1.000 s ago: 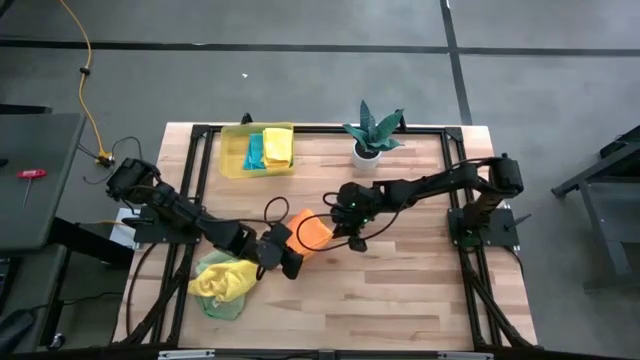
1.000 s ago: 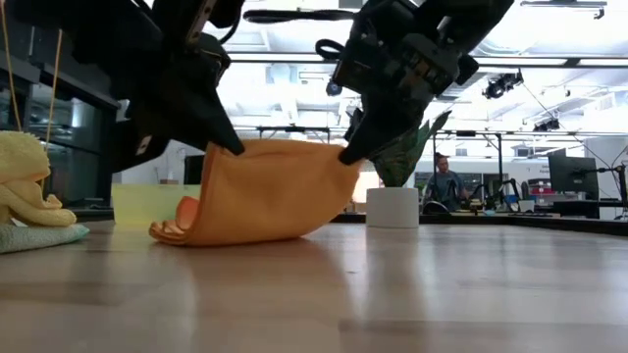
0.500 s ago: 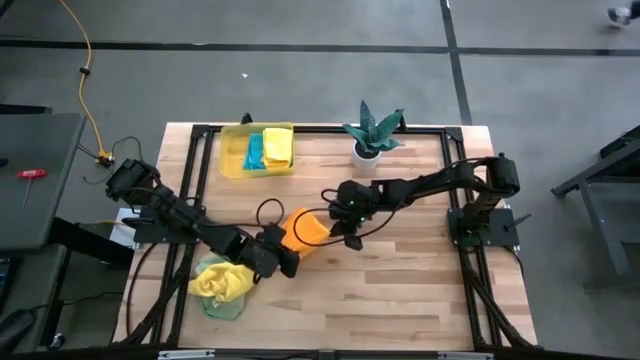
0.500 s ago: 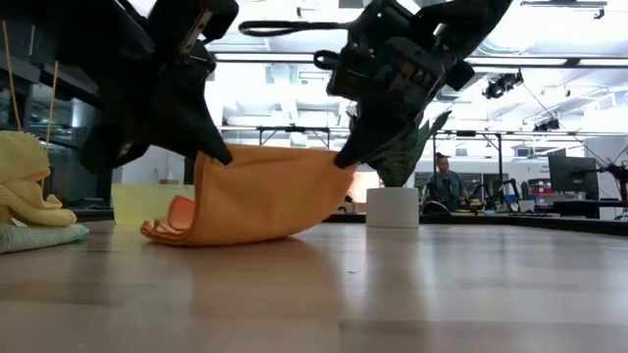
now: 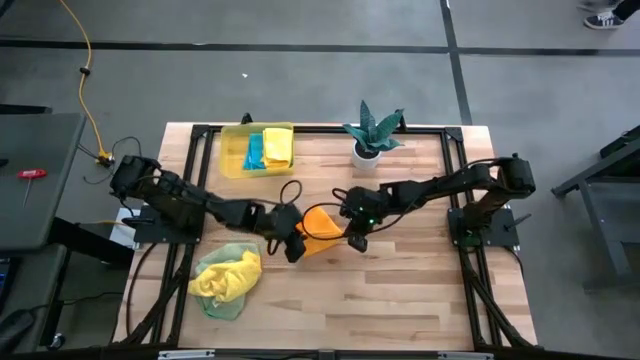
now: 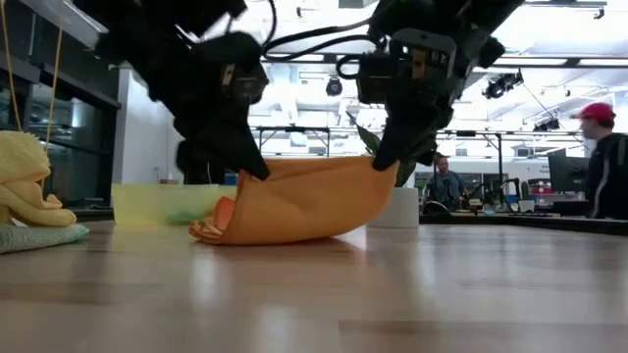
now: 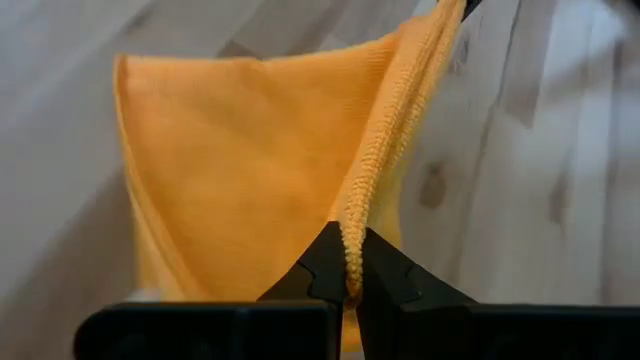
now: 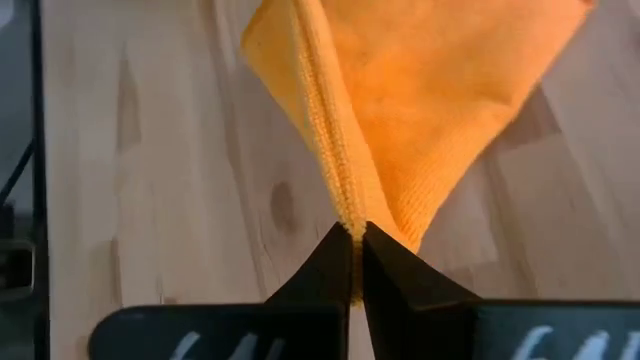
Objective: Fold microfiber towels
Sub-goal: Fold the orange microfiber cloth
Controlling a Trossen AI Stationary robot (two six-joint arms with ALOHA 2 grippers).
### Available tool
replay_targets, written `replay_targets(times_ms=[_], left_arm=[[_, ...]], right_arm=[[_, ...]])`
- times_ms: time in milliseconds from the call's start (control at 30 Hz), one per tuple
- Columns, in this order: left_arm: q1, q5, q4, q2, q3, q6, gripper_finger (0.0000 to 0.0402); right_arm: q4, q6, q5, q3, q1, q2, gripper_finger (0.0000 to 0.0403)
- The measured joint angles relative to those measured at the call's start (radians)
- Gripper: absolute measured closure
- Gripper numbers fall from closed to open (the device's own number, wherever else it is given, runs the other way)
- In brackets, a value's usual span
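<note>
An orange microfiber towel [image 5: 320, 224] hangs folded between my two grippers at the table's middle. Its bottom fold [image 6: 280, 233] rests on the wood. My left gripper [image 5: 292, 246] is shut on the towel's left top corner and my right gripper [image 5: 355, 238] is shut on its right top corner. A yellow towel on a light green one [image 5: 226, 281] lies heaped at the near left. Blue and yellow towels [image 5: 268, 148] lie in the bin at the far left. My left gripper pinches the orange towel's hemmed edge [image 7: 351, 248] between its two fingertips, slanting down from the table's left. The edge runs up and away from the fingers, and the cloth hangs below it. My right gripper pinches the hemmed edge at the other top corner [image 8: 345, 214] between its two fingertips, slanting down from the table's right. The top edge [image 6: 324, 165] spans between both holds with a slight sag, and the towel's lower part lies on the table.
A translucent yellow bin [image 5: 232, 160] stands at the far left and a potted plant [image 5: 370, 135] in a white pot at the far middle. People stand in the room beyond the table [image 6: 606, 162]. Bare wood lies toward the near right.
Both grippers have carried the orange towel toward the table's right, and both wrists have rolled. The left gripper has also gone toward the far edge. The towel's top edge stays lifted while its bottom fold has slid along the wood.
</note>
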Motion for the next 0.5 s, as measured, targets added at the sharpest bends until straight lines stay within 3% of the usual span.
replay_targets(times_ms=[233, 500], left_arm=[[0.130, 0.133, -0.004, 0.000, 0.000, 0.292, 0.0401], [0.195, 0.147, -0.044, 0.018, 0.100, 0.583, 0.0401]], right_arm=[[0.167, 0.297, 0.145, -0.070, 0.113, -0.005, 0.0403], [0.242, 0.503, 0.313, -0.071, 0.206, -0.005, 0.0403]])
